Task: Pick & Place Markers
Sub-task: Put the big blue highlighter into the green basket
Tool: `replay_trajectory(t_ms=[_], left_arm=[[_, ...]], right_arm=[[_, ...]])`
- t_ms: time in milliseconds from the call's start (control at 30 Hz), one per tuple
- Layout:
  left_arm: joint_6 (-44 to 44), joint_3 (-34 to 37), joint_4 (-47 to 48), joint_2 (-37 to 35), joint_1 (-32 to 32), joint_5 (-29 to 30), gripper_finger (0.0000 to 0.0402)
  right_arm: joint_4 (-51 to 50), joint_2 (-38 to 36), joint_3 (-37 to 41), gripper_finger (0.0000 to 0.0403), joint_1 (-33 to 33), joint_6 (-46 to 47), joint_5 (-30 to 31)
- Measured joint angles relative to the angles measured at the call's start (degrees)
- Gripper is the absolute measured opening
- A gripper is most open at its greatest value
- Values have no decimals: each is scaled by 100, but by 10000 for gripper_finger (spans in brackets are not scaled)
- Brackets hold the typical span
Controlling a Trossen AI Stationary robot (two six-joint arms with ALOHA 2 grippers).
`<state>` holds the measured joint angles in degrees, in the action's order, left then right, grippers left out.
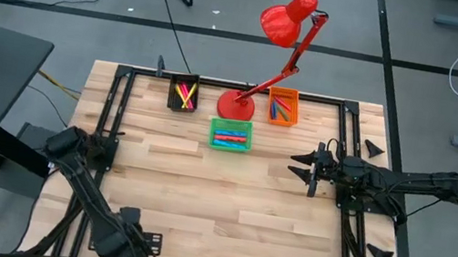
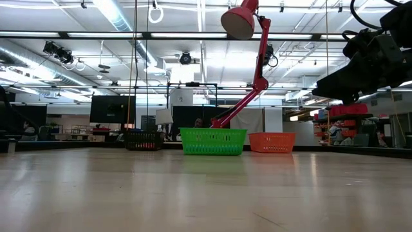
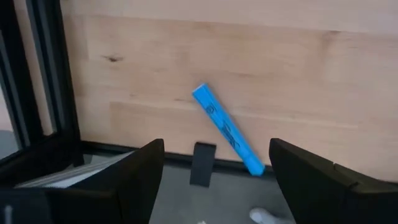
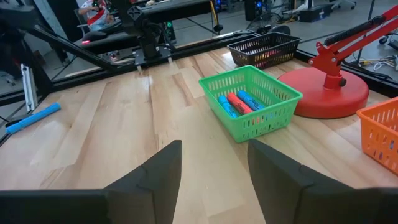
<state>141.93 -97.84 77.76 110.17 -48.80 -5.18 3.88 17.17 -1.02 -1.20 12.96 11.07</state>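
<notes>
A blue marker [image 3: 227, 130] lies flat on the wooden table by its near left edge, one end reaching over the dark edge strip; it also shows in the right wrist view [image 4: 34, 117]. My left gripper [image 3: 217, 186] hangs above it, pointing down, open, with a finger on either side of the marker's edge end and clear of it. In the high view the left arm [image 1: 130, 244] covers that spot. Other markers lie in the black bin [image 1: 184, 94], green bin [image 1: 231, 134] and orange bin [image 1: 283, 107]. My right gripper [image 1: 306, 168] waits open at the right.
A red desk lamp [image 1: 267, 61] stands on its round base [image 1: 235, 105] between the black and orange bins at the far side. A black frame rail [image 3: 50, 74] runs along the table's left edge beside the marker. Bare wood [image 1: 226, 202] spans the table's middle.
</notes>
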Motion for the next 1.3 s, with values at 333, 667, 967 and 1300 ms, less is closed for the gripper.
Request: replay_trajectory(t_ms=[333, 667, 967, 1300], left_arm=[[116, 1069, -1261, 282, -39, -19, 298], [291, 2142, -2830, 278, -70, 489, 298], [48, 2137, -2758, 278, -88, 936, 298], [-332, 2127, -3078, 470, -87, 1017, 289]], right_arm=[[0, 0, 0, 185, -1, 0, 0], [-1, 0, 0, 185, -1, 0, 2], [0, 0, 0, 185, -1, -1, 2], [11, 0, 0, 185, -1, -1, 2]])
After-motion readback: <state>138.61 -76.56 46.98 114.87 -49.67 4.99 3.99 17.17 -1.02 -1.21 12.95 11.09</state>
